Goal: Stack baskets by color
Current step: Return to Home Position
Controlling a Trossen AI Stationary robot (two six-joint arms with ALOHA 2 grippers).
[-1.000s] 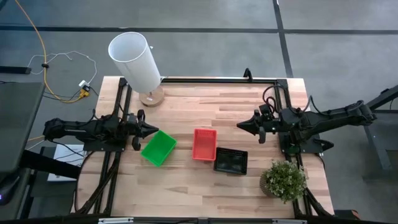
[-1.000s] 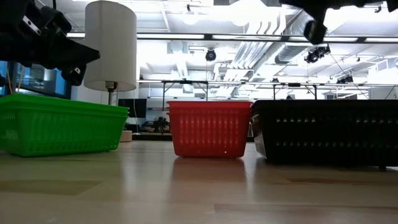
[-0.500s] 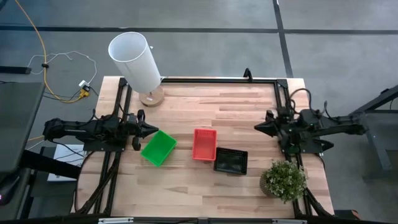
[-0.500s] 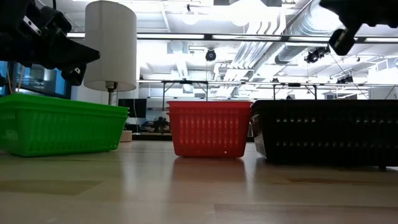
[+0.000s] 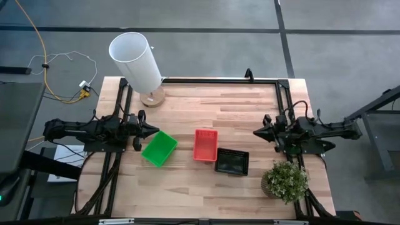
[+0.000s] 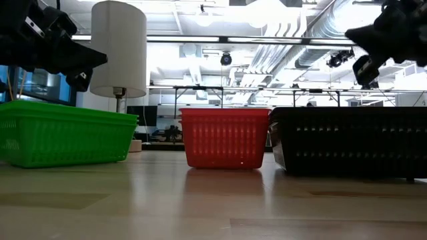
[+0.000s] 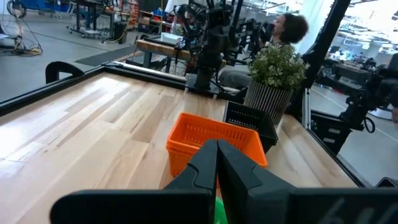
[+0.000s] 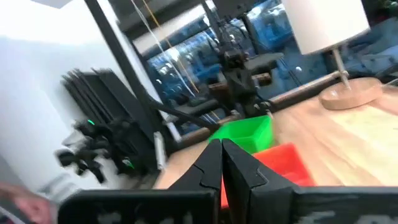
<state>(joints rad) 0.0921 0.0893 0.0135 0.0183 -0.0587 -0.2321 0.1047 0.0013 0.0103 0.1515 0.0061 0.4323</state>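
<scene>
Homing step, likely: left hand [image 5: 155, 130] and right hand [image 5: 255, 132], both pinched empty, face 3 piles of baskets [image 5: 205, 144] between them; next, settle arms.

The right claw [image 5: 255, 132] is pulling back across the table [image 5: 219, 103], away from the red basket [image 5: 205, 144] and toward the table's right edge. Its arm is folding in over its base. The arm's outer end, which reached well beyond the table a second ago, is drawing closer in. In the low view the claw is showing farther right and lower in the upper corner than before.
</scene>
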